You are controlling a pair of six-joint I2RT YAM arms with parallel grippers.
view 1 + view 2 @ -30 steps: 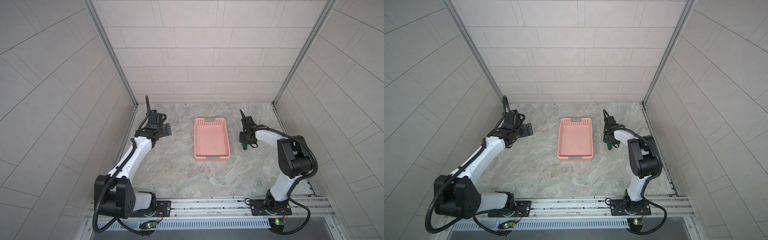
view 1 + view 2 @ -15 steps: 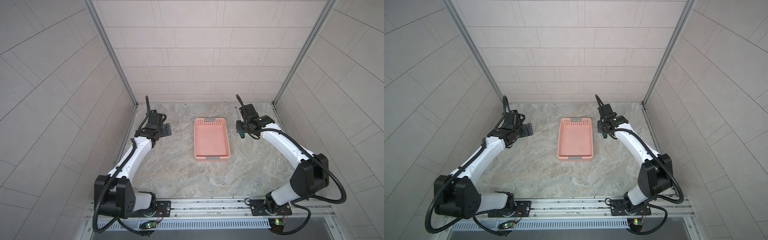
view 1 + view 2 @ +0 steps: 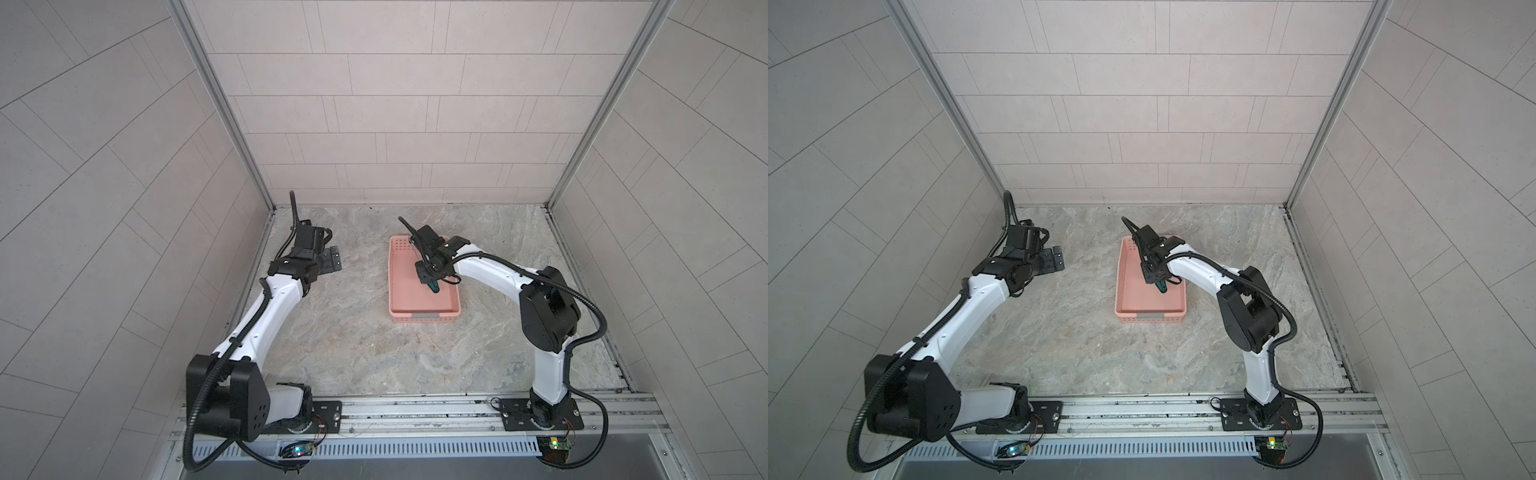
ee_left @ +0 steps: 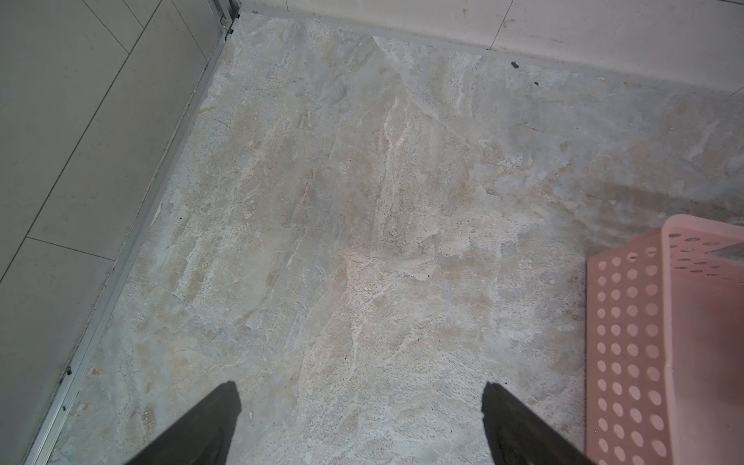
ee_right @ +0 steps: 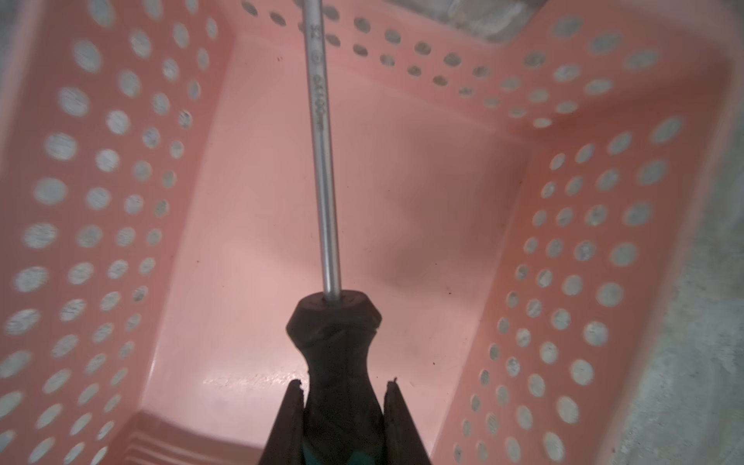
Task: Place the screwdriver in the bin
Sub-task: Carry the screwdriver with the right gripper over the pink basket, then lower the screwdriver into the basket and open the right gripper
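Screwdriver [image 5: 337,342] was seen clamped by handle in right gripper [image 5: 344,386], held over inside of bin [image 5: 402,161], not yet released. Left gripper [image 4: 360,396] was seen spread apart, empty. Only release was judged left

The screwdriver [image 5: 336,342], with a dark green and black handle and a thin metal shaft, is sitting clamped by its handle in the right gripper [image 5: 344,388], shaft pointing straight ahead of the fingertips. The salmon-pink perforated bin [image 5: 100,201] is lying open-side up directly beneath the gripper.
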